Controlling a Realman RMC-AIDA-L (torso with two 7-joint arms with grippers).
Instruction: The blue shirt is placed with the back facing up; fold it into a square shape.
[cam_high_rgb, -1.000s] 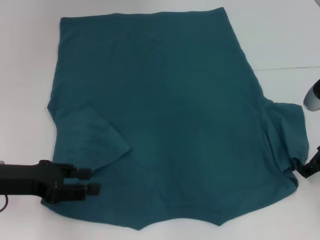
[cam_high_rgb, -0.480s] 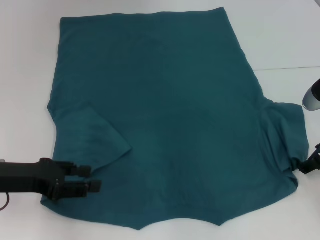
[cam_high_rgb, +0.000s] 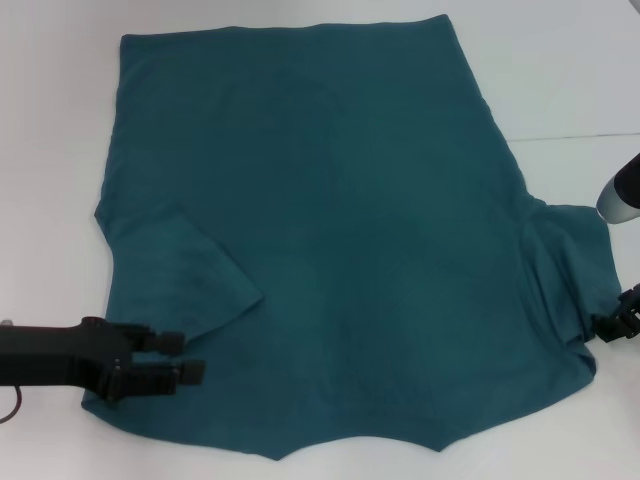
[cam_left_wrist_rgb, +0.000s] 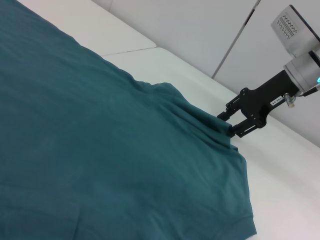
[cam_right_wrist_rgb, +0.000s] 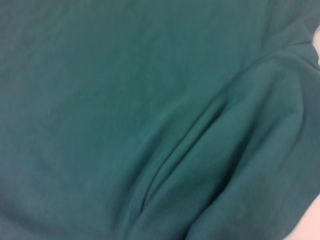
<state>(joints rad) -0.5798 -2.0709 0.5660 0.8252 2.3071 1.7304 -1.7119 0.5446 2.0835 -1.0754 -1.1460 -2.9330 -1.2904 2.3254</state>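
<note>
The blue shirt (cam_high_rgb: 340, 230) lies flat on the white table (cam_high_rgb: 50, 150), plain side up, with its left sleeve (cam_high_rgb: 190, 275) folded inward onto the body. Over the shirt's near left corner my left gripper (cam_high_rgb: 185, 357) hovers open, nothing between its fingers. At the right edge my right gripper (cam_high_rgb: 603, 330) is open around the lower edge of the right sleeve (cam_high_rgb: 575, 265). The left wrist view shows that gripper (cam_left_wrist_rgb: 229, 125) with cloth creases running into its fingers. The right wrist view shows only shirt fabric (cam_right_wrist_rgb: 150, 110) with a long fold.
White tabletop surrounds the shirt on all sides. A seam line (cam_high_rgb: 570, 136) crosses the table at the right. A white wall panel (cam_left_wrist_rgb: 200, 30) stands behind the table in the left wrist view.
My right gripper has shifted slightly left and up at the sleeve edge. The left gripper has barely moved, and the shirt lies as before.
</note>
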